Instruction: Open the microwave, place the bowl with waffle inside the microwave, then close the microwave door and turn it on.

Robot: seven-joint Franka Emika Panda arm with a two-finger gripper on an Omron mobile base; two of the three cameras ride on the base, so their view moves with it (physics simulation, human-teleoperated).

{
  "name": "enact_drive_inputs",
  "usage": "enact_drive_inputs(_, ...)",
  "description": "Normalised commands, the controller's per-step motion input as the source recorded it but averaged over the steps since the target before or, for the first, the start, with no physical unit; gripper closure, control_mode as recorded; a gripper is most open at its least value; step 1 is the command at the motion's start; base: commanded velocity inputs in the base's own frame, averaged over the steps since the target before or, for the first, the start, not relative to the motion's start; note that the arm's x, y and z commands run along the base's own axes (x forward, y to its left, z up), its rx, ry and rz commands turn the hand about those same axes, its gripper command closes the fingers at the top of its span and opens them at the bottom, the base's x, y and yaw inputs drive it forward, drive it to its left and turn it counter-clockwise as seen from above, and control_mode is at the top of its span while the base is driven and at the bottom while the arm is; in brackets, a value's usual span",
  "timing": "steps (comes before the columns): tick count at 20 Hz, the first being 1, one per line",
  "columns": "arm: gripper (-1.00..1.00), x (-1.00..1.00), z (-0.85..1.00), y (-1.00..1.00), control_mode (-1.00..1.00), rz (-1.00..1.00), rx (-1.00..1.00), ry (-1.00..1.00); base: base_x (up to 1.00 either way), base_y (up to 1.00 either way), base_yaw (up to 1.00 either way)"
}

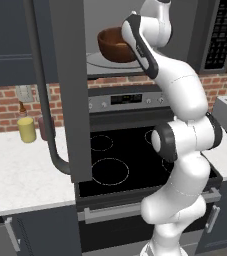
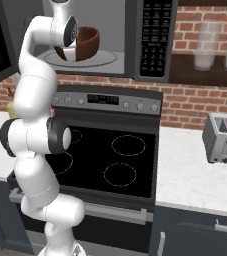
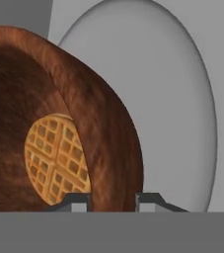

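Arm reaches up into the microwave (image 2: 130, 35), pincer (image 3: 112, 200) apparently clamping the bowl (image 3: 98, 123) rim.

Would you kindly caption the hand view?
Gripper pinching the bowl rim, waffle inside, above the microwave turntable.

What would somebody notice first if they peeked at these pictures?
The big white robot arm reaches up into the open microwave above the stove. Its gripper pinches the rim of a wooden bowl over the round turntable, with a little golden waffle inside the bowl. The microwave door hangs wide open on the left.
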Motion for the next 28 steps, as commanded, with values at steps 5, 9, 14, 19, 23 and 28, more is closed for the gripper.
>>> enact_drive_inputs(5, 1.00, 0.00, 0.00, 0.00, -1.00, 0.00, 0.00, 0.00, 0.00, 0.00, 0.00)
enact_drive_inputs(9, -1.00, 0.00, 0.00, 0.00, -1.00, 0.00, 0.00, 0.01, 0.00, 0.00, 0.00)
enact_drive_inputs(14, -1.00, 0.00, 0.00, 0.00, -1.00, 0.00, 0.00, 0.00, 0.00, 0.00, 0.00)
enact_drive_inputs(19, -1.00, 0.00, -0.03, 0.00, -1.00, 0.00, 0.00, -0.01, 0.00, 0.00, 0.00)
enact_drive_inputs(23, -1.00, -0.18, -0.02, 0.00, -1.00, 0.00, 0.00, -0.11, 0.00, 0.00, 0.00)
enact_drive_inputs(28, -1.00, -0.82, 0.01, -0.19, -1.00, 0.00, 0.02, -0.23, 0.00, 0.00, 0.00)
